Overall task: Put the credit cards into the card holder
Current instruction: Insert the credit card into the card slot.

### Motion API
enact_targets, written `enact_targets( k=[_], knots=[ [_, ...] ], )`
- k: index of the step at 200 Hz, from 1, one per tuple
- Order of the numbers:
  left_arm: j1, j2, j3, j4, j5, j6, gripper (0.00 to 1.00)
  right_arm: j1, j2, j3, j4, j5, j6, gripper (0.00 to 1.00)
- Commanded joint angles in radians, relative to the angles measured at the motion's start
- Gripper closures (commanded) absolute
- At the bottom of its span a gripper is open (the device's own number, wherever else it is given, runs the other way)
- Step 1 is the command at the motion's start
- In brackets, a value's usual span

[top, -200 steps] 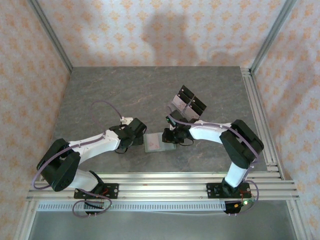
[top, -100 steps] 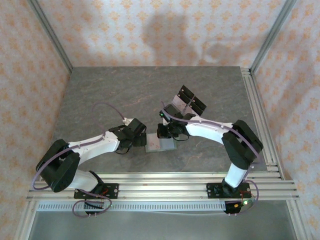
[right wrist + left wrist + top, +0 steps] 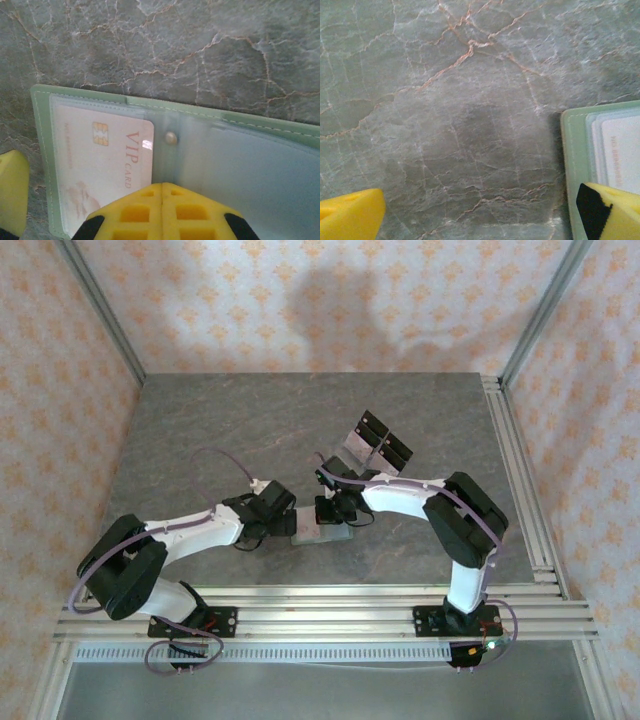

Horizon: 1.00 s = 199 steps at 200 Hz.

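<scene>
The card holder (image 3: pixel 235 150) lies open and flat on the table, sage green with a lighter inside and a small snap (image 3: pixel 171 137). One pale credit card (image 3: pixel 107 160), marked VIP, sits in its left pocket. My right gripper (image 3: pixel 162 189) is shut, its fingers pressed together over the holder's middle fold with nothing between them. My left gripper (image 3: pixel 480 215) is open, and its right fingertip (image 3: pixel 612 212) is just above the holder's edge (image 3: pixel 574 160), where the credit card (image 3: pixel 622 150) shows. From above, the card holder (image 3: pixel 322 534) lies between the left gripper (image 3: pixel 284 518) and the right gripper (image 3: pixel 334 513).
A clear stand with black panels (image 3: pixel 376 444) stands just behind the right arm. The grey marble table (image 3: pixel 220 430) stretches back and left. Aluminium rails (image 3: pixel 520 470) run along its right and near edges. Patterned walls close it in.
My right gripper has moved left, onto the middle of the open card holder. The holder has stayed almost where it was. My left arm has edged right toward it.
</scene>
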Motion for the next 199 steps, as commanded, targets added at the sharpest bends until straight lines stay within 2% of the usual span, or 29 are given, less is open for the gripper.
enact_targets(
  k=[1, 54, 199],
  knots=[
    [-0.008, 0.013, -0.022, 0.001, -0.044, -0.008, 0.01, 0.006, 0.001, 0.008, -0.021, 0.021, -0.016, 1.00],
    [-0.010, 0.044, -0.035, 0.009, -0.050, -0.018, 0.04, 0.006, -0.011, 0.001, -0.020, 0.012, -0.013, 1.00],
    [-0.031, 0.084, -0.053, 0.041, -0.046, -0.029, 0.10, 0.014, 0.052, 0.026, 0.102, -0.181, 0.049, 1.00]
  ],
)
